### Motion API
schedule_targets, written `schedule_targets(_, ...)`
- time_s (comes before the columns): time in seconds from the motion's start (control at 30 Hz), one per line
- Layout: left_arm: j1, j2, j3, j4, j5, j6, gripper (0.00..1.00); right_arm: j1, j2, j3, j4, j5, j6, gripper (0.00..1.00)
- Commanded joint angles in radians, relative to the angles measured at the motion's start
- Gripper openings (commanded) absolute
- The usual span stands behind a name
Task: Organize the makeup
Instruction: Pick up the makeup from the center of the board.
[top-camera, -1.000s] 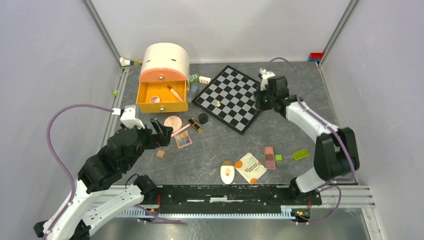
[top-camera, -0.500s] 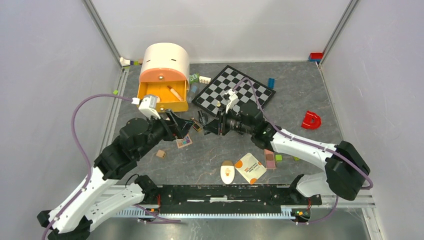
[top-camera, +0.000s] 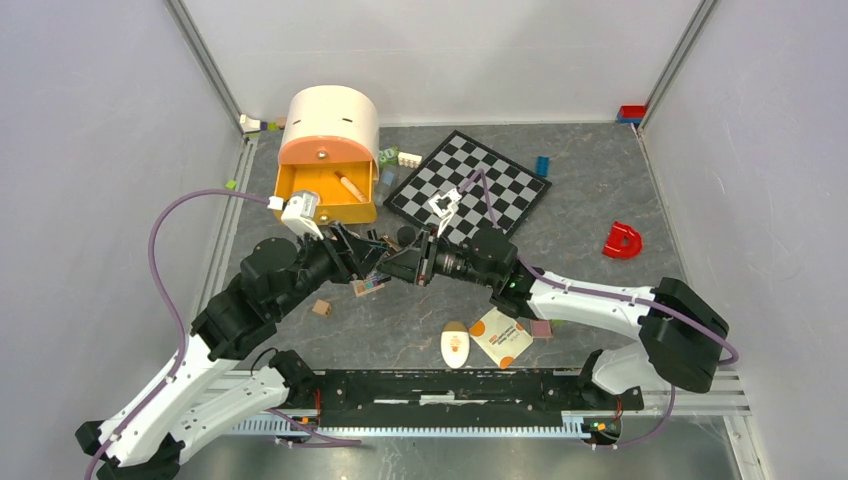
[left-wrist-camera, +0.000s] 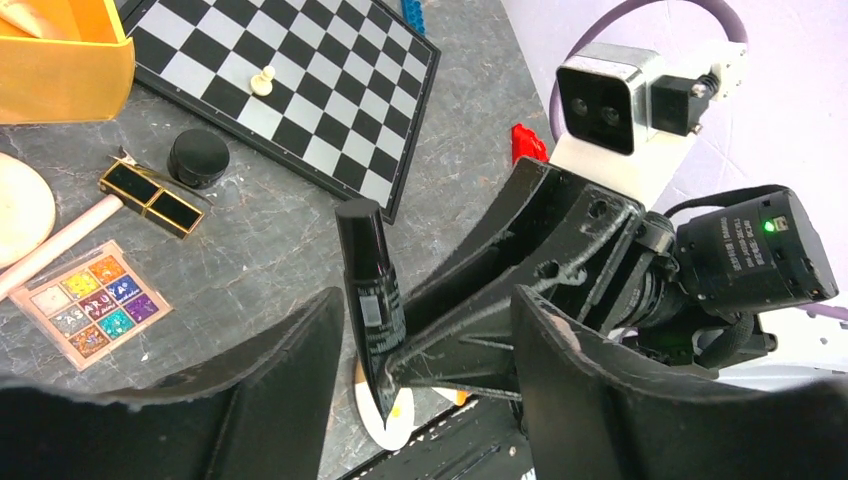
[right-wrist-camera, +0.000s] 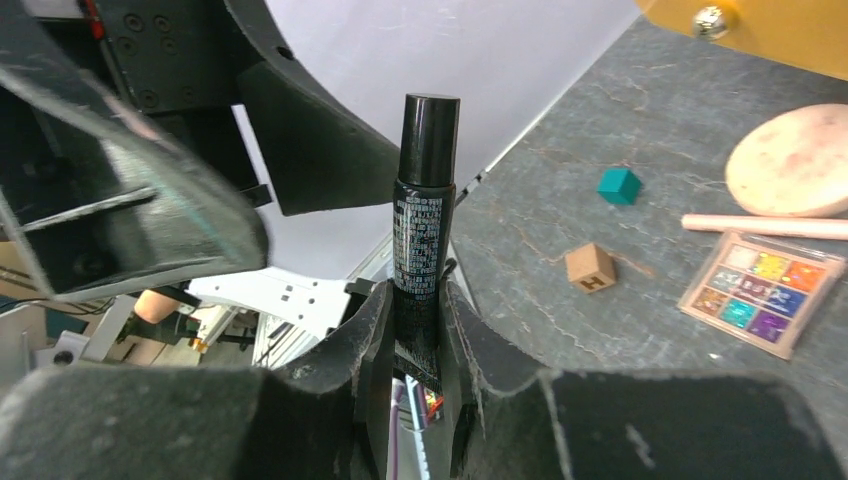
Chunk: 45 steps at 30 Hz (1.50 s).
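Grey marbled worktop, walled in pale panels (chessboard toward the back). Above it the right fingers clamp the black makeup tube by its lower end, while the left fingers stand spread either side of it, not closed on it.

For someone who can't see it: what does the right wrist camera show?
The right gripper clamps the lower end of a black tube, holding it upright, with the open left gripper close behind it. On the grey table beyond lie an eyeshadow palette, a round peach compact, a pink brush handle, a teal cube and a wooden cube.
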<state>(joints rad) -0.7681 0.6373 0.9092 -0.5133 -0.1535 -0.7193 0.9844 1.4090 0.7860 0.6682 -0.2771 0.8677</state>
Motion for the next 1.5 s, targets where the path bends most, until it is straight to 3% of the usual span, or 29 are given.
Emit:
schedule_targets(0.0, 0.000, -0.007, -0.007, 0.047, 0.007, -0.028, 0.65, 0.024, -0.002, 0.049, 0.079, 0.023, 0.018, 0.26)
schedule_targets(0.53, 0.001, -0.020, -0.028, 0.035, -0.007, -0.014, 0.43, 0.056, -0.047, 0.053, 0.035, 0.064, -0.025, 0.26)
schedule_targets(0.87, 0.000, -0.011, -0.039, 0.016, -0.010, 0.000, 0.41, 0.059, -0.075, 0.055, 0.007, 0.078, -0.047, 0.27)
schedule_targets(1.23, 0.001, -0.001, -0.036, 0.018, -0.008, -0.006, 0.28, 0.059, -0.082, 0.056, -0.010, 0.073, -0.057, 0.28)
schedule_targets(1.37, 0.001, 0.008, -0.022, 0.006, -0.022, 0.010, 0.19, 0.059, -0.090, 0.060, -0.038, 0.077, -0.073, 0.41)
schedule_targets(1.47, 0.001, 0.038, 0.023, -0.030, -0.035, 0.055, 0.15, 0.057, -0.117, 0.091, -0.161, 0.123, -0.139, 0.60)
